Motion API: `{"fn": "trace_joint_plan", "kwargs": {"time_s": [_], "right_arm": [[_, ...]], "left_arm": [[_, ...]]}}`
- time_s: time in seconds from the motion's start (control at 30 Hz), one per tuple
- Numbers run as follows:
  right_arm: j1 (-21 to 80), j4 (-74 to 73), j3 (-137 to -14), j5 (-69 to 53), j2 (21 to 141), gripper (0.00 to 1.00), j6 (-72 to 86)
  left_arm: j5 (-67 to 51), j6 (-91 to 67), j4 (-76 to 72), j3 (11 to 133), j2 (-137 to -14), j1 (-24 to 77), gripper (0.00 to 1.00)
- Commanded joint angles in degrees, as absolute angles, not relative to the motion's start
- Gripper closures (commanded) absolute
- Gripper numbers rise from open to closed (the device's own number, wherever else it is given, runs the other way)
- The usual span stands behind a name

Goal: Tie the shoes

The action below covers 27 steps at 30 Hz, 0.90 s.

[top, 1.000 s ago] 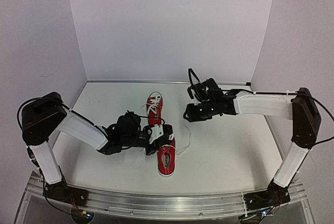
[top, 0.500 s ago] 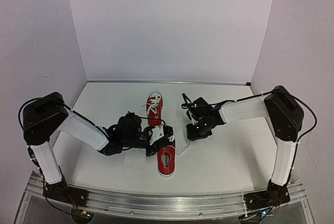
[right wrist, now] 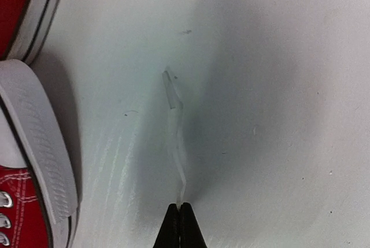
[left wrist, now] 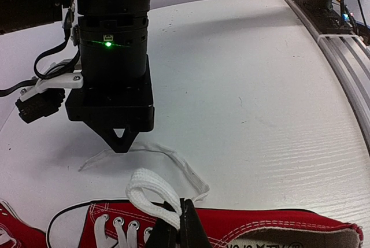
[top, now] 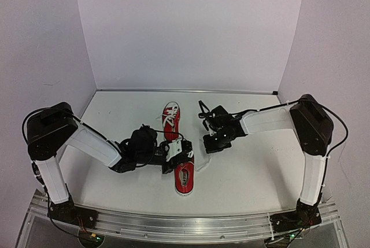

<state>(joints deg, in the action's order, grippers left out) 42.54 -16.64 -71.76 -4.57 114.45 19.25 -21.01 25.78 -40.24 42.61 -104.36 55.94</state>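
Observation:
Two red shoes with white laces lie mid-table: the far shoe point(top: 171, 118) and the near shoe point(top: 184, 177). My left gripper point(top: 177, 154) is over the near shoe; in the left wrist view the left gripper point(left wrist: 182, 218) is shut on a white lace loop point(left wrist: 149, 189) above the red canvas point(left wrist: 248, 228). The other lace end point(left wrist: 179, 162) trails right across the table. My right gripper point(top: 208, 144) is down at the table; in the right wrist view the right gripper point(right wrist: 178, 214) is shut on that thin lace end point(right wrist: 175, 138), beside the white toe cap point(right wrist: 36, 144).
The right arm's black wrist point(left wrist: 113, 69) stands just beyond the near shoe. White walls enclose the table on three sides, and an aluminium rail point(top: 185, 224) runs along the near edge. The far shoe's sole point(right wrist: 34, 11) shows at top left in the right wrist view.

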Motion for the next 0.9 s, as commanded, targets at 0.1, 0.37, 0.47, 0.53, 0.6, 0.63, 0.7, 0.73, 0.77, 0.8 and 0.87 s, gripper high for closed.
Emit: {"fn": "trace_joint_plan", "kwargs": {"time_s": [0.1,0.37,0.47,0.53,0.6,0.63,0.7,0.73,0.77,0.8,0.87], "right_arm": [[43.1,-14.4,-81.7,-12.5,107.2,1.00,18.8],[47.1,-11.5,-90.8,-21.8,109.9,1.00,18.9],[49.3,-11.6,-94.8,-24.5,112.5,1.00,18.7],[51.0,-11.6,-97.1,-25.8,114.2,1.00,18.6],[52.4,-11.6,-99.1,-27.2,115.5,1.00,18.8],[53.3,-11.7,-99.9,-27.8,116.0,1.00,18.8],[54.6,-12.2,-101.4,-29.0,117.0,1.00,18.8],[55.0,-12.6,-102.1,-29.6,117.6,0.95,18.7],[55.1,-13.0,-102.3,-30.1,117.8,0.88,18.7],[55.2,-13.4,-102.4,-30.2,117.9,0.81,18.6],[55.1,-14.1,-102.2,-29.9,117.3,0.69,18.1]], "left_arm": [[-21.8,29.2,-44.4,41.3,-104.5,57.2,1.00],[-17.1,36.3,-42.9,40.8,-103.6,59.9,1.00],[-16.5,37.3,-42.4,40.7,-103.4,60.2,1.00],[-16.0,38.2,-41.5,40.9,-103.4,60.6,1.00],[-15.4,39.0,-40.6,40.8,-103.3,60.8,1.00],[-15.3,39.2,-40.5,40.7,-103.3,60.9,1.00],[-15.2,39.4,-40.4,40.6,-103.1,61.0,1.00],[-15.2,39.5,-40.3,40.6,-103.1,61.0,1.00],[-15.2,39.5,-40.2,40.6,-103.1,61.0,1.00],[-15.2,39.5,-40.1,40.7,-103.0,61.0,1.00],[-15.3,39.5,-40.0,40.7,-103.0,61.0,1.00]]}}
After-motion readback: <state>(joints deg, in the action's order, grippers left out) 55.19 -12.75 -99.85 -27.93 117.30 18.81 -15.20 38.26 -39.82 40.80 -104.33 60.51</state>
